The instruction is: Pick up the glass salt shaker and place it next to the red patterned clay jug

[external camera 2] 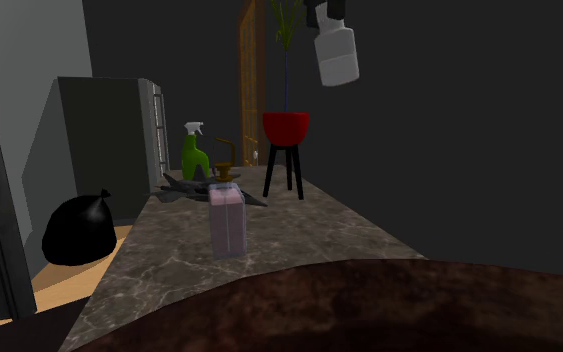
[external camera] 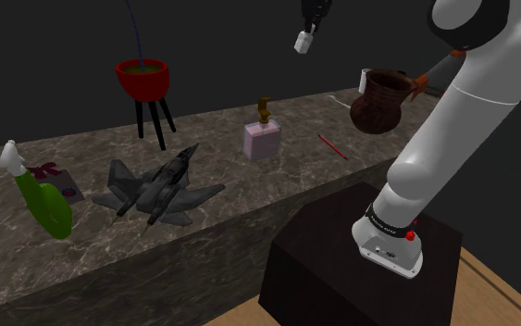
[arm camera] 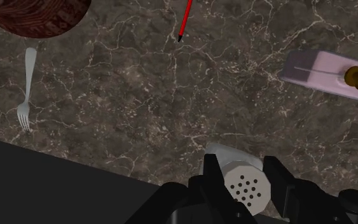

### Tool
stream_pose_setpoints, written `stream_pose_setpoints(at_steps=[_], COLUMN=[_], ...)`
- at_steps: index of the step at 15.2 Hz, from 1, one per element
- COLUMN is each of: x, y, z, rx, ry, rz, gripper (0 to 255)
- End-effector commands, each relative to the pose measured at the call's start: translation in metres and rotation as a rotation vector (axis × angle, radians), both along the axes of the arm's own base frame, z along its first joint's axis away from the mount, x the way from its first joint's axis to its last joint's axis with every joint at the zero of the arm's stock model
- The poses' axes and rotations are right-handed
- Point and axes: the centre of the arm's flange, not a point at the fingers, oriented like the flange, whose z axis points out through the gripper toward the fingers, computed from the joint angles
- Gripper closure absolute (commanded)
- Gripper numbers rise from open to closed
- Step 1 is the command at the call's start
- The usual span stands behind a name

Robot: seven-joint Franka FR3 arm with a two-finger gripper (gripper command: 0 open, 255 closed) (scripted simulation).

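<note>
Gripper (arm camera: pixel 243 181): clamped on the shaker, near its holed top.
Shaker (external camera: pixel 304 41): hanging high, well apart from the jug (external camera: pixel 381 102), above its rim.
Handling: likely light, stiff, slick, breakable; a firm side squeeze suits it.

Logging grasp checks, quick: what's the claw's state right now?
Claw: closed, holding the salt shaker in the air.
</note>
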Motion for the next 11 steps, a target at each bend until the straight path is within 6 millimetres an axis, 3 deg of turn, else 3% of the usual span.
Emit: stream_pose_setpoints(at_steps=[1, 11], x=[-0.013, -0.077], y=[-0.024, -0.14], z=[-0.001, -0.001], rx=[0.0, 0.0], ry=[0.0, 0.0], rz=[0.001, 0.001], gripper=[255, 255])
